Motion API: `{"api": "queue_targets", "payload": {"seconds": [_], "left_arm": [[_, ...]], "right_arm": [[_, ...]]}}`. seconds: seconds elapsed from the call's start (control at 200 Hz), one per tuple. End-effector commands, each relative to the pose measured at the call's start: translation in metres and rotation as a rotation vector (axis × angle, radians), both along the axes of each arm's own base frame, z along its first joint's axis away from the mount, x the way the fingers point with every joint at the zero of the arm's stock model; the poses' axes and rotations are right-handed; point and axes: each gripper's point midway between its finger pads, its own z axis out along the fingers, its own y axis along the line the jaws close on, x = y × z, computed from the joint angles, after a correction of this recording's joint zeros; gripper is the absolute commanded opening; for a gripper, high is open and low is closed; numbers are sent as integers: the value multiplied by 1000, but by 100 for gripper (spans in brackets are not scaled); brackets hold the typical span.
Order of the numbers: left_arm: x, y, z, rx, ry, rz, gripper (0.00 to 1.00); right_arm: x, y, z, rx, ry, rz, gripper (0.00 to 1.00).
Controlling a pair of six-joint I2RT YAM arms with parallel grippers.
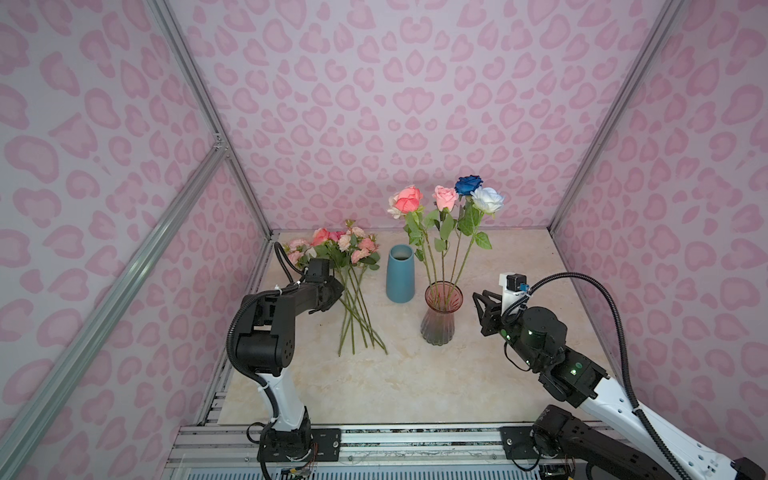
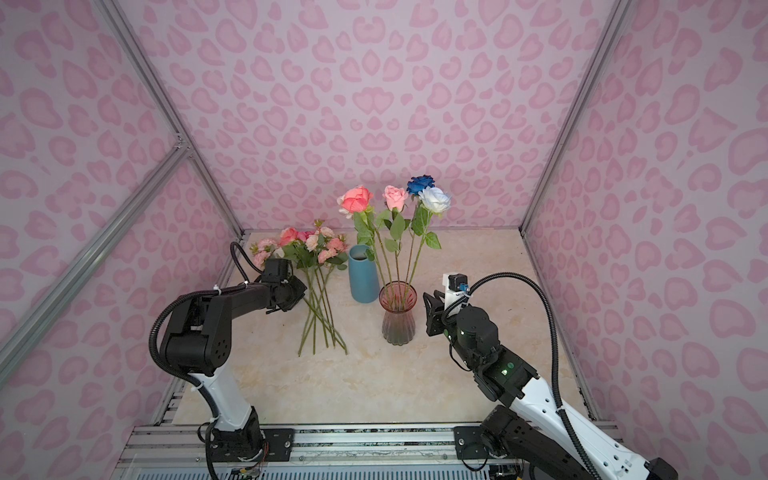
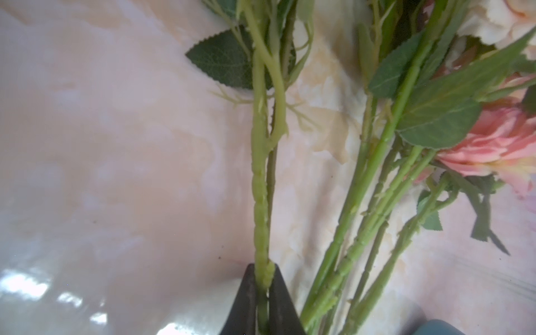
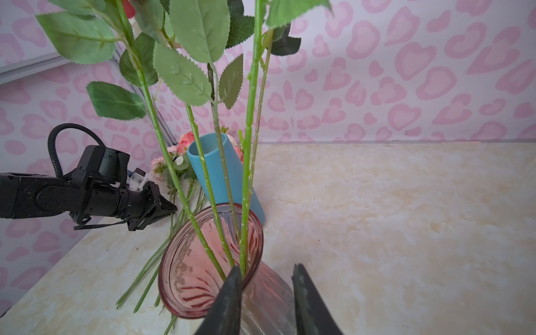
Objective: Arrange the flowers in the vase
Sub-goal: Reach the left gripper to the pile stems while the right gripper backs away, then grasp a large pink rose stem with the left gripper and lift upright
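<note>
Several roses (image 1: 446, 197) stand in the pink vase (image 1: 441, 320), centre; left hand (image 3: 262, 266) pinches one stem (image 3: 259, 188), probably to lift it; right hand (image 4: 267, 266) gapes, empty.

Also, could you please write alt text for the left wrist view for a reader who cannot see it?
The left gripper is shut on a green stem over the marble table. More loose stems and a pink flower lie beside it.

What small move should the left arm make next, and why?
Probably lift the stem straight up, clear of the loose flowers: the left fingers look closed on it, and it lies on the table with them, not yet in the pink vase.
</note>
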Motion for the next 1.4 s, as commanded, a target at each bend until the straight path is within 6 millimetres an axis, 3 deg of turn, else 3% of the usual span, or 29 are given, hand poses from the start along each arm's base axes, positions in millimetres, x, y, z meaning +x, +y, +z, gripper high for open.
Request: {"api": "queue_targets", "payload": {"seconds": [0.0, 0.25, 0.42, 0.59, 0.82, 0.95, 1.085, 1.395], "left_arm": [[3, -1, 20, -12, -52, -9, 13], [-8, -1, 46, 2, -97, -37, 18], [-21, -1, 48, 7, -110, -44, 12], [-17, -5, 45, -3, -95, -72, 33], [-4, 1, 30, 26, -63, -37, 35], [6, 0, 21, 22, -51, -36, 33], [13, 0, 14, 23, -45, -36, 23], [7, 2, 11, 37, -38, -36, 5]], "right_arm": [[2, 3, 1, 14, -3, 7, 31], [5, 11, 1, 30, 7, 29, 31], [5, 13, 2, 37, 11, 36, 31], [6, 17, 3, 40, 16, 47, 32], [6, 16, 2, 35, 19, 43, 32], [5, 12, 4, 25, 11, 31, 33], [5, 9, 3, 16, 8, 22, 33], [6, 10, 2, 15, 5, 22, 33]]}}
